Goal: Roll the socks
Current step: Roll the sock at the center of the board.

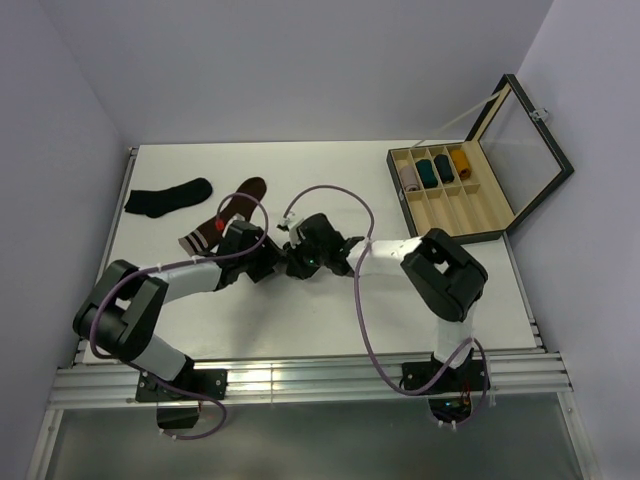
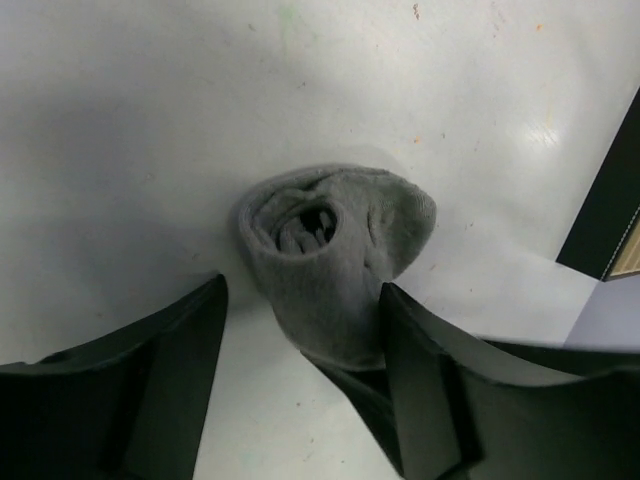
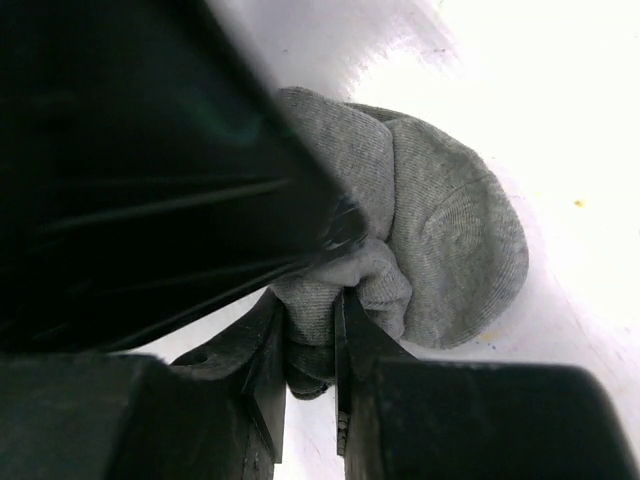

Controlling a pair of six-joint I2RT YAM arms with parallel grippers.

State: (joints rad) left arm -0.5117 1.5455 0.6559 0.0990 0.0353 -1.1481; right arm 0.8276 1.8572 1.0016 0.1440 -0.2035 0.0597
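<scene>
While the right end effector [image 3: 310, 300] pinches a fold of the grey sock [image 3: 450, 240], clenched on it, the left end effector [image 2: 302, 292] stands released, jaws apart astride the same roll. Roll rests on the bench [image 2: 150, 120] just ahead of the left end effector, open end facing it. Both arms equally near. From above, both end effectors cover it; pink sock visible in the box.

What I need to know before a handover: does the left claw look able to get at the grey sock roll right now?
Probably yes: the left claw stands open, straddling the grey sock roll. The right claw, pinched on the roll's end, crowds it.
</scene>
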